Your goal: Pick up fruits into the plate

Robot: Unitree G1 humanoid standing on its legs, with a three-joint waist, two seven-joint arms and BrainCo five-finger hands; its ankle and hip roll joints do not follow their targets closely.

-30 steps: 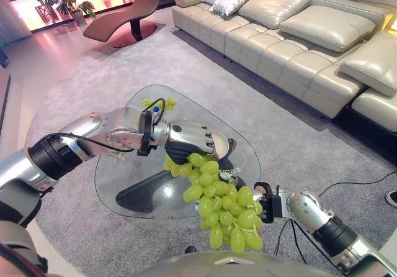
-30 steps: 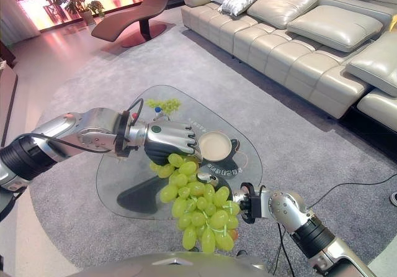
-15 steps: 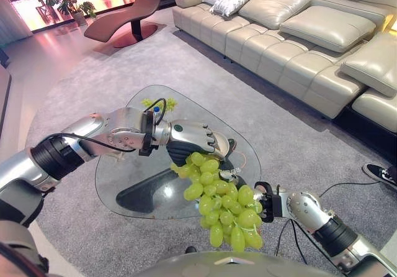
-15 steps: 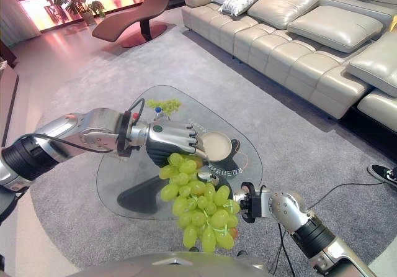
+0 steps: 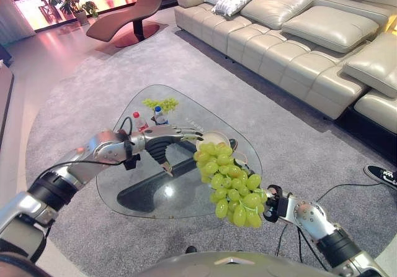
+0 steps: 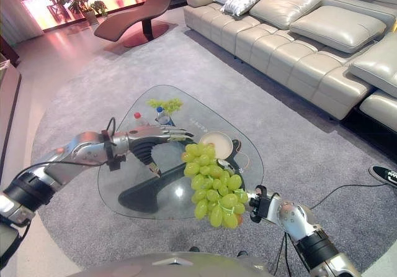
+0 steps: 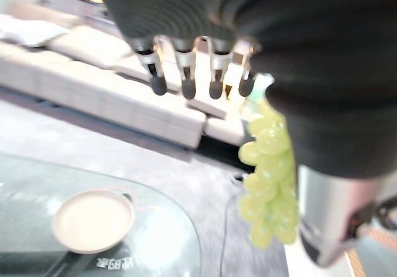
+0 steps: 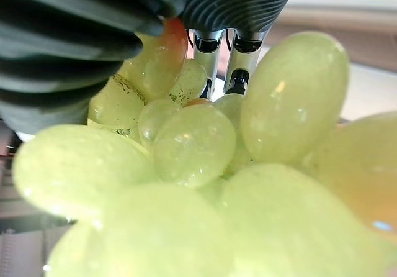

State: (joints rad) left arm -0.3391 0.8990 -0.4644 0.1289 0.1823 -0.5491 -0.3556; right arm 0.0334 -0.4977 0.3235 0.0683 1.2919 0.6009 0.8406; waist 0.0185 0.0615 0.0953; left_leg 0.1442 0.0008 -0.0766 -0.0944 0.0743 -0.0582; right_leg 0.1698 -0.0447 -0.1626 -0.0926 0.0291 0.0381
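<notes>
A big bunch of green grapes [image 5: 226,181] hangs in the air over the near right edge of the glass table [image 5: 127,184]. My right hand [image 5: 275,205] is shut on its lower end, and the grapes [image 8: 192,146] press against that hand's fingers [image 8: 239,56]. My left hand [image 5: 162,143] hovers flat over the table just left of the bunch, open, with straight fingers [image 7: 186,81] and nothing in it. The cream plate [image 5: 214,140] sits empty on the table behind the bunch, also seen as the plate [image 7: 93,220]. A smaller grape bunch [image 5: 160,103] lies at the table's far end.
Two small bottles [image 5: 139,121] [image 5: 159,113] stand on the table near the far grapes. A beige sofa [image 5: 298,35] runs along the back right, and a red lounge chair [image 5: 130,16] stands at the back left. A person's shoe [image 5: 381,174] rests on the carpet at right.
My left hand has let go of the top of the bunch, straightened its fingers and drawn back to the left. The bunch has shifted slightly right in my right hand.
</notes>
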